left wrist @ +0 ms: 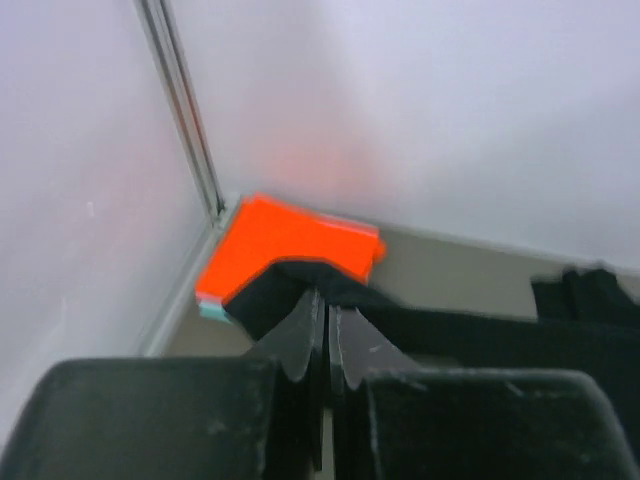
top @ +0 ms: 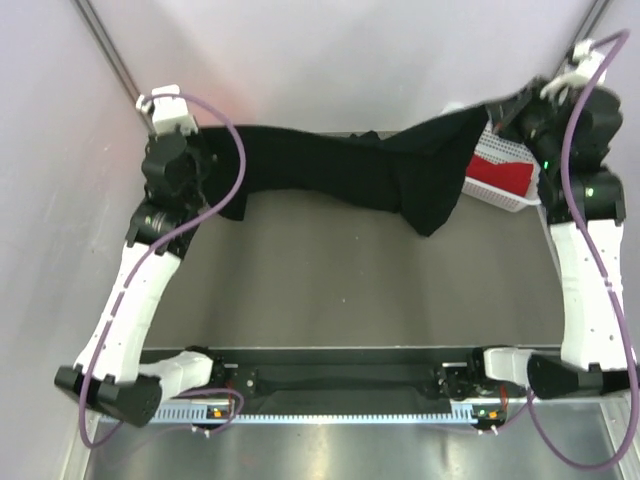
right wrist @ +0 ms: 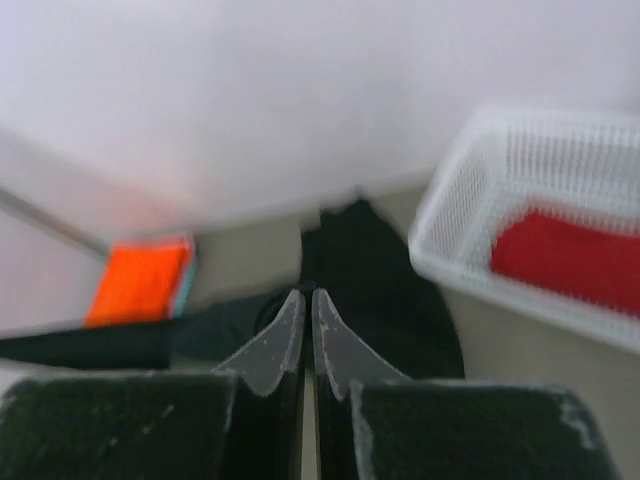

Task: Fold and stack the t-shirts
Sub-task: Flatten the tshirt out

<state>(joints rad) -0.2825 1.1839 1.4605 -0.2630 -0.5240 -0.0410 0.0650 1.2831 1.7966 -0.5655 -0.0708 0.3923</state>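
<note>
We see the left hand (left wrist: 325, 318) and right hand (right wrist: 307, 305) each pinching an end of the black t-shirt (top: 340, 170), stretched between them above the counter (top: 330, 270). The folded orange t-shirt (left wrist: 285, 245) lies in the far-left corner atop the teal t-shirt (left wrist: 212, 311). The red t-shirt (top: 500, 173) sits in the white basket (top: 512, 203).

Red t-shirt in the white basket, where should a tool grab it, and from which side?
Likely best from straight above, pinching the exposed top layer of the red t-shirt: it lies low inside the basket, whose mesh walls block a sideways approach.
</note>
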